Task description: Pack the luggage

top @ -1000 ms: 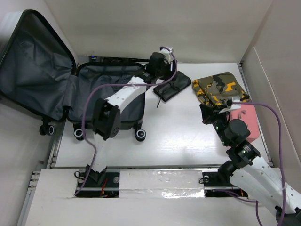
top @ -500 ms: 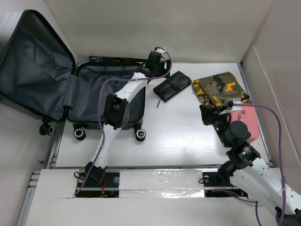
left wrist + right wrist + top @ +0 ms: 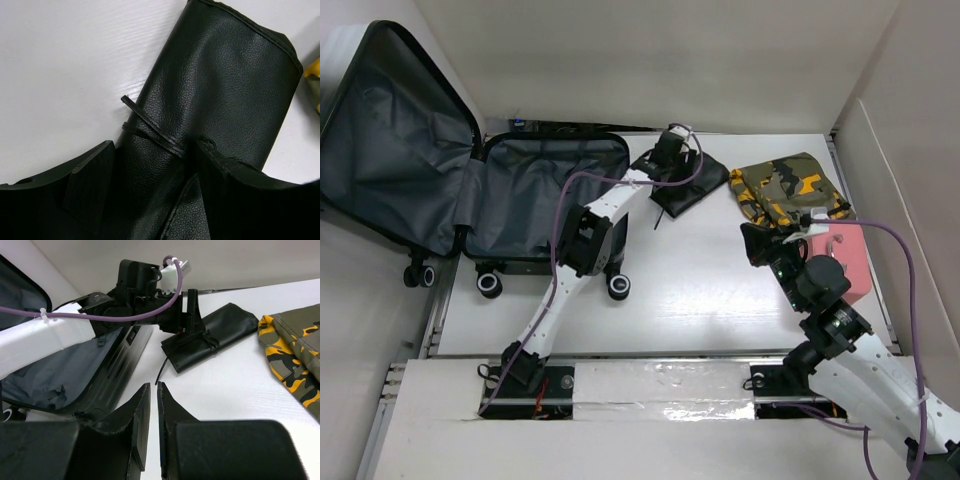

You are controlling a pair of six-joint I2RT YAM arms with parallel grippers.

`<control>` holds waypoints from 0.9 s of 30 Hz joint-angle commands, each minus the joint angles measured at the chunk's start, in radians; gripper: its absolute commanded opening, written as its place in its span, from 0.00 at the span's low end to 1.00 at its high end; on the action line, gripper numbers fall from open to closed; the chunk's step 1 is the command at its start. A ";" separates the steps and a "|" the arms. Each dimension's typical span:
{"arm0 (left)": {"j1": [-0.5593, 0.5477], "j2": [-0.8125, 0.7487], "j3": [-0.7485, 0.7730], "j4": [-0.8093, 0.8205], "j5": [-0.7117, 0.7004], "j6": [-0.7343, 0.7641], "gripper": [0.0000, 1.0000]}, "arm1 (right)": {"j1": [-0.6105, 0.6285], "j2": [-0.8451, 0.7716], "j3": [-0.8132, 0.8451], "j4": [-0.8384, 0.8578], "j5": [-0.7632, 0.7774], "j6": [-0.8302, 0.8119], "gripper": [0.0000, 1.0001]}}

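Left tool [image 3: 154,148] rightward; luggage [image 3: 520,190] wheels [image 3: 618,287] nearward

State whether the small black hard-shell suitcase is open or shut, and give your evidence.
Open. The small black hard-shell suitcase has its lid swung back to the left, and the dark grey fabric lining of both halves shows.

The right gripper [image 3: 154,386], its black fingers a narrow slit apart, hangs empty over the white table [image 3: 235,390]. Beyond, the left gripper [image 3: 186,330] is down on a black leather roll-up pouch [image 3: 222,332] lying between the open grey-lined black suitcase [image 3: 65,372] and a camouflage folded cloth [image 3: 295,350].
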 commanded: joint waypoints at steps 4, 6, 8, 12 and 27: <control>-0.002 0.008 0.040 -0.038 0.025 -0.008 0.69 | -0.008 -0.019 0.001 0.055 -0.019 -0.009 0.17; -0.002 -0.002 0.004 -0.063 0.100 -0.038 0.68 | -0.008 -0.025 0.001 0.054 -0.018 -0.009 0.17; -0.002 -0.069 -0.088 -0.021 0.154 -0.064 0.60 | -0.008 -0.033 0.001 0.052 -0.019 -0.009 0.17; -0.012 -0.207 -0.391 0.142 0.179 -0.146 0.38 | -0.008 -0.033 0.001 0.052 -0.025 -0.014 0.17; -0.135 -0.508 -0.777 0.296 -0.002 -0.259 0.75 | -0.008 0.003 0.009 0.062 -0.045 -0.028 0.21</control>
